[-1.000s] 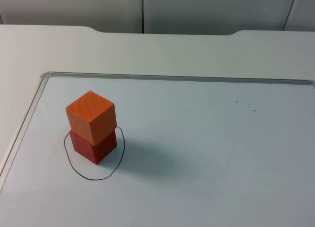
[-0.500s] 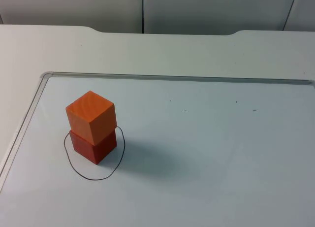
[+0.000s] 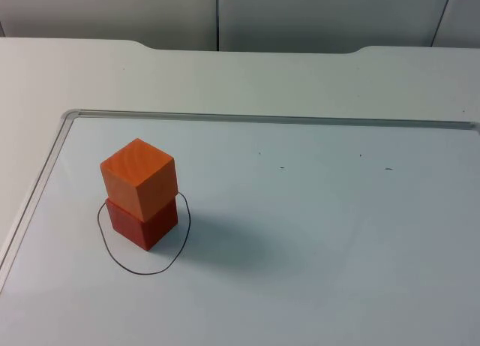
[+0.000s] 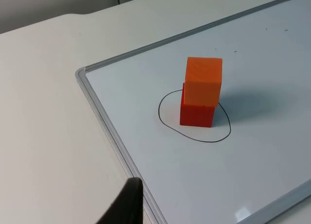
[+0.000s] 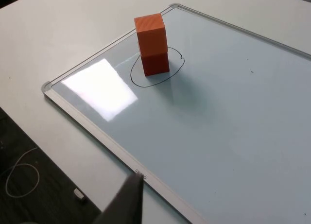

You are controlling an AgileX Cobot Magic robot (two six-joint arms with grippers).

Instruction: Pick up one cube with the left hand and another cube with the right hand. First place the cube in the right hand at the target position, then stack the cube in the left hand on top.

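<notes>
The white worktop (image 3: 247, 76) carries a framed whiteboard (image 3: 315, 233), and on the board a hand-drawn black ring (image 3: 142, 241) marks the target. Inside that ring stands the red cube (image 3: 142, 224), and the orange cube (image 3: 139, 177) sits squarely on top of it, turned a touch relative to the one below, upright and not leaning. Nothing touches the pair. Judged from how things lie, both placements are done and the stack is built; what may be left is only for the arms to wait clear, and both seem to be parked away from the board.

From the left wrist view the stack (image 4: 200, 98) stands well apart from the left tool, of which a single black fingertip (image 4: 127, 204) can be made out; whether that tool is spread or closed I cannot tell. The right wrist view looks across the board to the same stack (image 5: 152, 44), again from well away, with one black fingertip (image 5: 127, 202) of the right tool showing, and its state cannot be told either. Both tools are plainly carrying no cube
</notes>
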